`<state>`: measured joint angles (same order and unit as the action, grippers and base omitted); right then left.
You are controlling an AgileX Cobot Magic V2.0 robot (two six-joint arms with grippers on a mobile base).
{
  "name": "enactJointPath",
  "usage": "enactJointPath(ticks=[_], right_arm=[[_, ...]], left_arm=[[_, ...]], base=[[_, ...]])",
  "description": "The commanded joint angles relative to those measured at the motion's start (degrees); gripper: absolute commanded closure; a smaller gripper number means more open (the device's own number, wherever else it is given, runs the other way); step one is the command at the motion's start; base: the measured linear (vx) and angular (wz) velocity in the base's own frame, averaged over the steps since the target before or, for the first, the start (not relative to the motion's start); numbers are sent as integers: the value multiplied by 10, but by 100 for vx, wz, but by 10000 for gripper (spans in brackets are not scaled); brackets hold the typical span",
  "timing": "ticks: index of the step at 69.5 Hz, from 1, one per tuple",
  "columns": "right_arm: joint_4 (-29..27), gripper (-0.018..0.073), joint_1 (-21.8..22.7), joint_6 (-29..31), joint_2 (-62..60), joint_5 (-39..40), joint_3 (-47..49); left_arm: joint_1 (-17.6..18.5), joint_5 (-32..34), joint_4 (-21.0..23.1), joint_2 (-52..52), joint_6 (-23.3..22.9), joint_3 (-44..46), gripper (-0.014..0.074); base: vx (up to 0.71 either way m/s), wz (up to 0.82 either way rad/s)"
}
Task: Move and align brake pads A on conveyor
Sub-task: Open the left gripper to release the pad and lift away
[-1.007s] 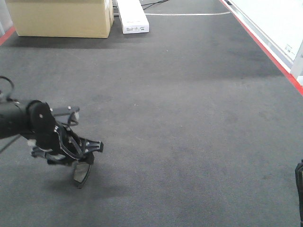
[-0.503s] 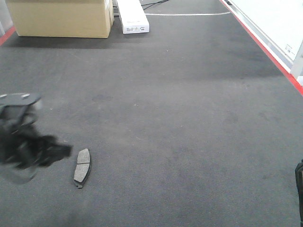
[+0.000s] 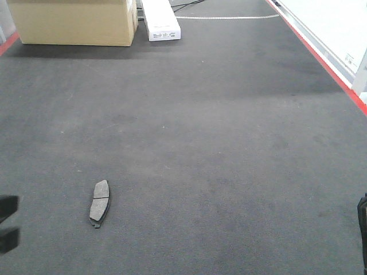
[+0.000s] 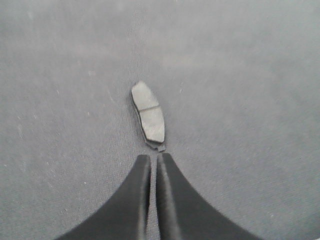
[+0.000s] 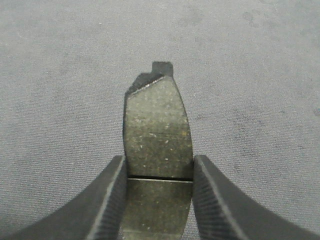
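One loose pad (image 3: 100,203) lies on the charcoal conveyor (image 3: 229,143); left pincer (image 4: 154,162) together, right pincer (image 5: 159,161) clamping held pad (image 5: 157,120).

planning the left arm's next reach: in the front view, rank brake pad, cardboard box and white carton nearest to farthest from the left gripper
From the left gripper, at the lower left edge:
1. brake pad, lying flat just to its right.
2. cardboard box, far end, left side.
3. white carton, right of the box, slightly farther.

Dk-grey speckled pad (image 5: 157,130), charcoal felt-look belt (image 3: 229,143) w/ red edge strips (image 3: 321,61), tan box (image 3: 71,22).
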<state>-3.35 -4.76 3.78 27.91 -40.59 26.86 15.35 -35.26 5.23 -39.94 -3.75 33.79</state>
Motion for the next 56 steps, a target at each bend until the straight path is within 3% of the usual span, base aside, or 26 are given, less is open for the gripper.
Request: enactJointPath(ticks=[1,15,56], right_arm=[[0,372,3,6,1,46,18],[0,372,3,6,1,46,18],[0,372,3,6,1,46,18]], left_arm=[[4,52,2,36,2,-1,604],[4,61,2,83,6,-13,603],[4,47,2,81,6,-13,603]], base=[[0,0],[0,0],[0,0]])
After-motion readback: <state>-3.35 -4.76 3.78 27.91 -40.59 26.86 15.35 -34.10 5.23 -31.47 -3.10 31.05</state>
